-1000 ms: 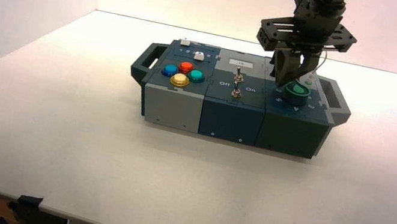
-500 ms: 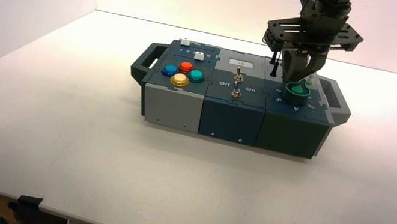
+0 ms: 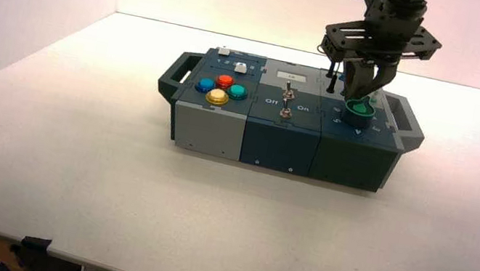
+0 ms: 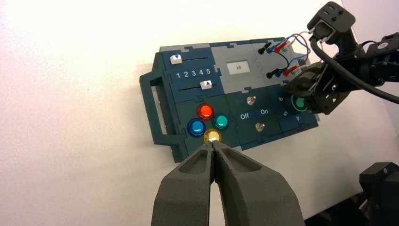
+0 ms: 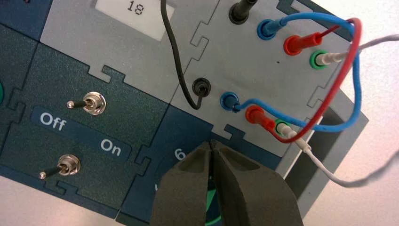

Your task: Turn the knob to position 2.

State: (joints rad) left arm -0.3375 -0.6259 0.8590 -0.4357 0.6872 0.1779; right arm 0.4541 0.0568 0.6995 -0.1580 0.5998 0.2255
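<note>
The green knob (image 3: pixel 359 110) sits on the right end of the dark teal box (image 3: pixel 281 139). My right gripper (image 3: pixel 360 95) hangs straight down just above it, fingers shut tip to tip. In the right wrist view the gripper (image 5: pixel 211 142) covers most of the knob (image 5: pixel 211 197); only a green sliver shows under the fingers. The digit 6 (image 5: pixel 179 154) shows beside them; the digit 2 is hidden. The left wrist view shows the knob (image 4: pixel 298 103) under the right gripper, with 6, 5 and 4 beside it. My left gripper (image 4: pixel 213 146) is shut and empty, high in front of the box.
Two metal toggle switches (image 5: pixel 94 103) (image 5: pixel 68 165) marked Off and On lie left of the knob. Blue, red, white and black wires (image 5: pixel 301 42) plug in behind it. Coloured pushbuttons (image 3: pixel 223 89) and two sliders (image 4: pixel 190 73) are at the box's left end.
My right gripper has shifted slightly right, so the knob shows more fully below it. The box has not moved.
</note>
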